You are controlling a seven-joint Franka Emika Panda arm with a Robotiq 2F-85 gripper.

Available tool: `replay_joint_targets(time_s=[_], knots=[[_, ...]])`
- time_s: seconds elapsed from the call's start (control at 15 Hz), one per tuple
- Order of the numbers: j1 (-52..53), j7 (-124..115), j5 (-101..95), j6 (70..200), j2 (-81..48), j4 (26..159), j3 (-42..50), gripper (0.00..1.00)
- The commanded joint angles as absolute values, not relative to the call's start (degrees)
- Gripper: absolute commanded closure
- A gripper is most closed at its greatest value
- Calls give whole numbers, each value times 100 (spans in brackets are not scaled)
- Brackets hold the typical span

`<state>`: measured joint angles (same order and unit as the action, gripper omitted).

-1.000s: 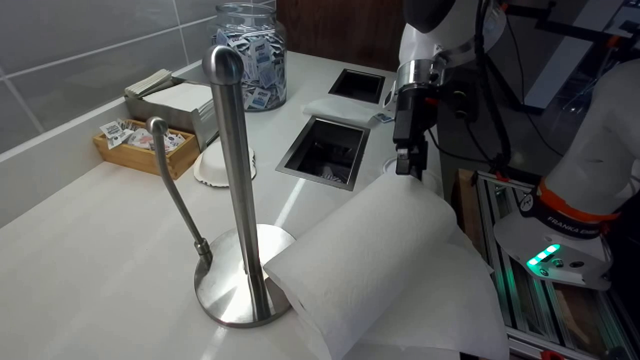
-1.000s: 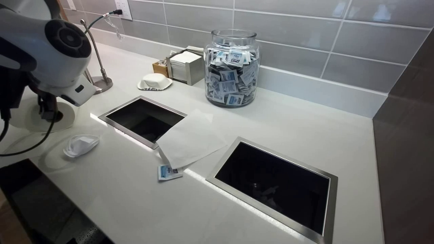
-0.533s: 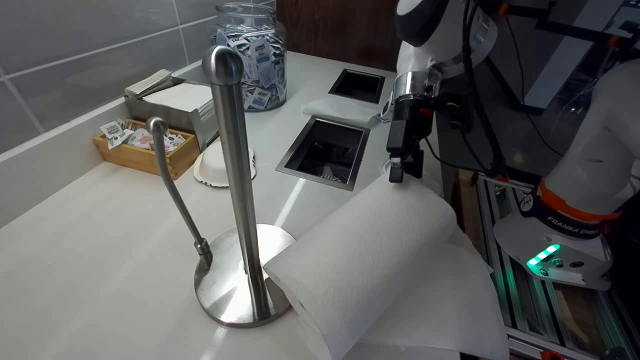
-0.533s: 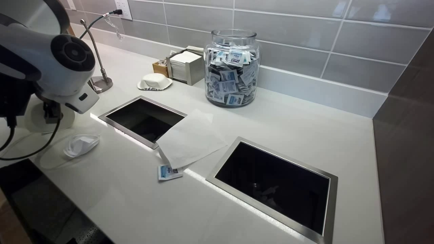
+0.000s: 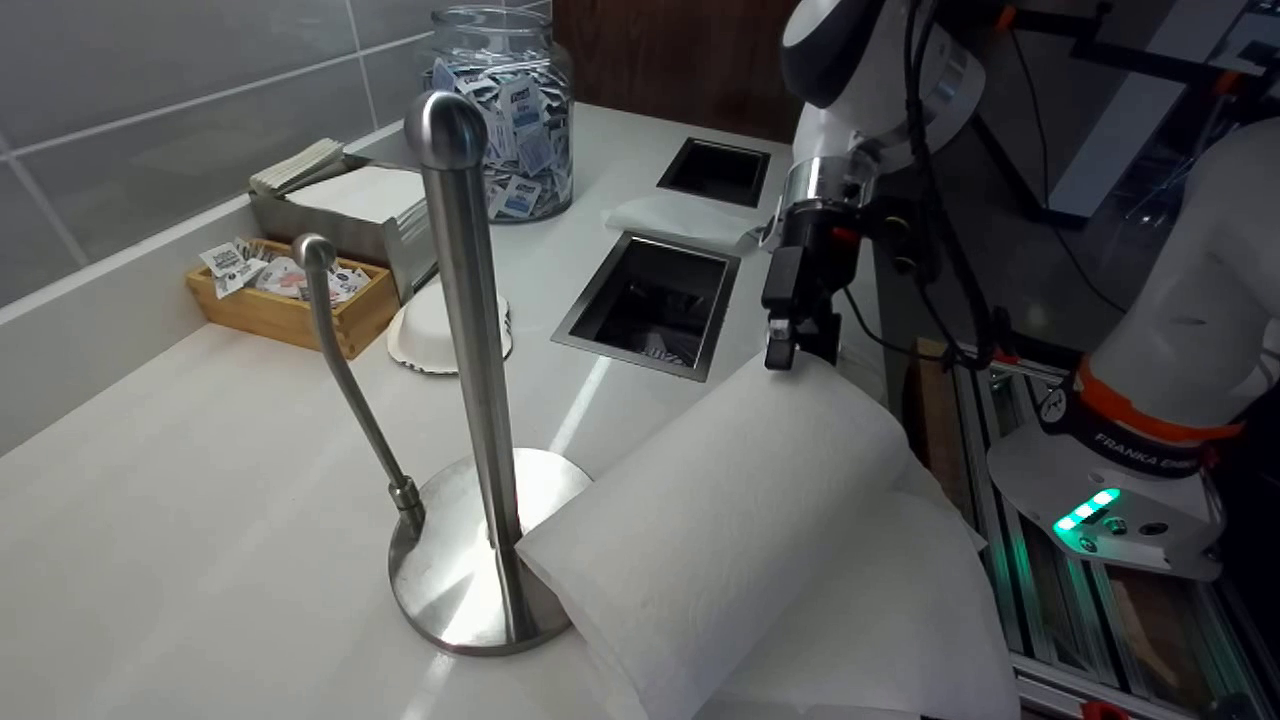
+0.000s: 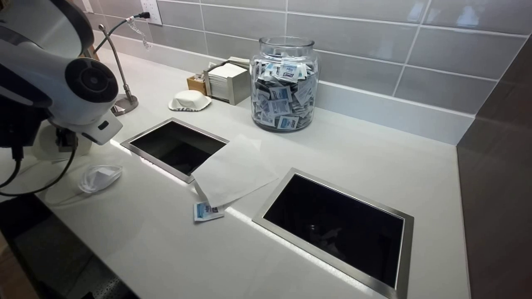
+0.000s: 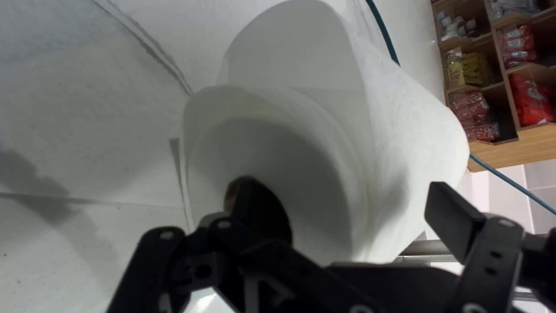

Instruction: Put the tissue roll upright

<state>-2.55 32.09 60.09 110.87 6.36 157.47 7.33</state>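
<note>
The tissue roll [image 5: 720, 530], a thick white cylinder, lies on its side on the counter, a loose sheet spread beside it. Its near end is by the base [image 5: 450, 600] of the steel stand [image 5: 470, 350]. My gripper [image 5: 800, 352] is at the roll's far end. In the wrist view the jaws [image 7: 347, 195] are wide apart. One finger reaches into the dark core hole of the roll [image 7: 412, 117]; the opposite finger is outside, seemingly apart from the paper. In an exterior view, the arm partly hides the roll [image 6: 43, 143] and the fingers.
Two square bin openings [image 6: 178, 145] [image 6: 336, 228] are sunk in the counter. A glass jar [image 6: 284, 87], a napkin holder [image 6: 235, 85], a wooden box [image 5: 300, 300] and a white bowl [image 6: 189, 99] stand near the tiled wall. A clear plastic item [image 6: 99, 178] lies near the counter's edge.
In both exterior views the gripper has moved sideways, toward the stand's side of the roll's end, and a little lower. The roll has shifted slightly toward the stand in the last half second.
</note>
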Motion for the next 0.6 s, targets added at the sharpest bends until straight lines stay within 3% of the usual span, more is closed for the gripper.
replay_joint_targets(time_s=[0.0, 0.2, 0.27, 0.53], knots=[[-319, 3488, 6294, 11197, 445, 15744, 645, 0], [-326, 3575, 6394, 11140, 408, 15743, 641, 0], [-327, 3586, 6428, 11094, 395, 15742, 641, 20], [-371, 3608, 6525, 10970, 397, 15741, 675, 50]])
